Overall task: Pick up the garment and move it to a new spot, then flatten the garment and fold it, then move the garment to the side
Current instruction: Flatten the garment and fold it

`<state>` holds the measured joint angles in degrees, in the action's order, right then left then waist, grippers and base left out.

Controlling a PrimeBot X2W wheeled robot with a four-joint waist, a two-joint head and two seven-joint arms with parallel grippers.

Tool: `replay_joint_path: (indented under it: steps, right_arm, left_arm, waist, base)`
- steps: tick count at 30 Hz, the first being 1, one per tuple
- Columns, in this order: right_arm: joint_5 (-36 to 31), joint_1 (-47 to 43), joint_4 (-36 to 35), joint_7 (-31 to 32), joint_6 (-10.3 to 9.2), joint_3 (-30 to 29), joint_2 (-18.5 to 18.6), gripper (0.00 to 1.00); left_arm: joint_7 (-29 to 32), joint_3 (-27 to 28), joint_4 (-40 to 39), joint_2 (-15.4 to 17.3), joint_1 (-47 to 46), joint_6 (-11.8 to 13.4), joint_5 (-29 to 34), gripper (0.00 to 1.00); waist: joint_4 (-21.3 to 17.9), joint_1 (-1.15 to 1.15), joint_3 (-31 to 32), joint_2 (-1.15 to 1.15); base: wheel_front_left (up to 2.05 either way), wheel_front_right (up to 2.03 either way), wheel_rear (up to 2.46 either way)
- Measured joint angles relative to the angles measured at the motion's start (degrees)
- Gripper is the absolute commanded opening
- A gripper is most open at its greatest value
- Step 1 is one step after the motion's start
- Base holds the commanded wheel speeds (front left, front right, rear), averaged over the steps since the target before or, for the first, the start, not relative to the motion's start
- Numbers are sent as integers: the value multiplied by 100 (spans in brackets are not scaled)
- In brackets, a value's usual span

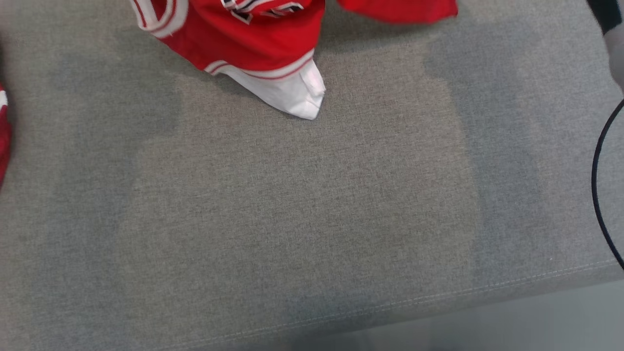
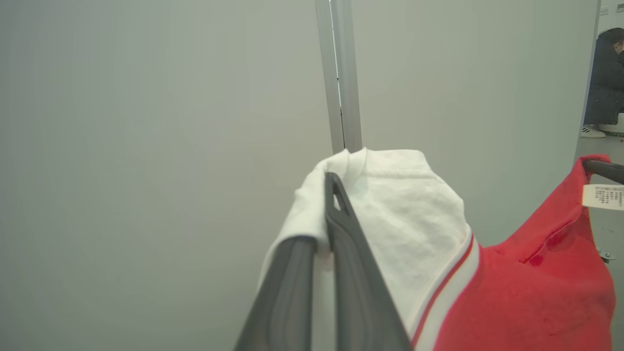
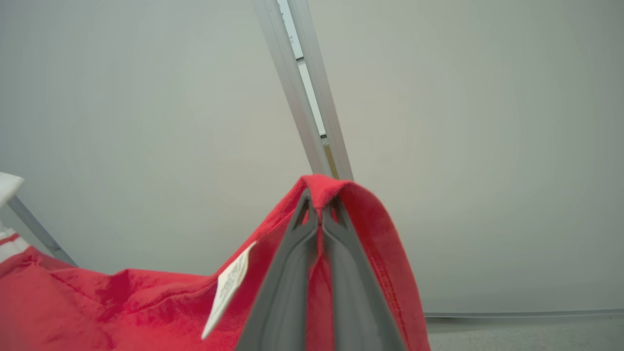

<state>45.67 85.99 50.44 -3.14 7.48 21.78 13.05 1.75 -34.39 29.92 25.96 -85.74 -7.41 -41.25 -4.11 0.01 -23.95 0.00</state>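
The garment (image 1: pixel 243 44) is red with white trim and a white sleeve. It hangs from the top of the head view, and its white sleeve tip (image 1: pixel 297 95) touches the grey surface. In the left wrist view my left gripper (image 2: pixel 324 214) is shut on the white sleeve of the garment (image 2: pixel 409 229), held up in the air. My right gripper (image 3: pixel 321 204) is shut on a red edge of the garment (image 3: pixel 122 307), next to a white care label (image 3: pixel 228 287). The cloth sags between the two grips.
A grey fabric-covered table (image 1: pixel 312 219) spreads below, with its front seam (image 1: pixel 438 292) near the bottom. A black cable (image 1: pixel 595 185) loops at the right edge. More red cloth (image 1: pixel 4 131) shows at the left edge. A person (image 2: pixel 607 78) sits far off.
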Motion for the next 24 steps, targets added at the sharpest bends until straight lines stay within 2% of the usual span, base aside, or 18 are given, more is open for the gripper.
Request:
replay_joint_path:
  steps: [6, 11, 18, 21, 24]
  right_arm:
    - [-87, 1142, 1121, -270, 0, -277, -212, 0]
    - [-390, 2037, 1973, -744, 0, -477, -274, 0]
    - [-760, 2878, 2245, -1156, 0, -795, -330, 0]
    - [-868, 2945, 2220, -1190, 0, -914, -383, 0]
    - [-1056, 2891, 2063, -1194, 0, -899, -443, 0]
  left_arm:
    - [45, -145, 1036, -42, -1183, 0, 96, 0]
    - [-110, -238, 1593, -286, -2118, 65, 319, 0]
    - [-734, -170, 2009, -813, -3261, 464, 575, 0]
    - [-1084, -78, 2161, -1059, -3365, 534, 531, 0]
    - [-1173, -118, 2376, -1189, -3320, 403, 477, 0]
  waist:
    - [-163, 1, -456, 0]
    - [-361, 0, -544, 0]
    - [-405, -2, -701, 0]
    - [-384, -2, -835, 0]
    - [-358, -2, -990, 0]
  base:
    - [0, 0, 0]
    - [0, 0, 0]
    - [0, 0, 0]
    - [0, 0, 0]
    - [0, 0, 0]
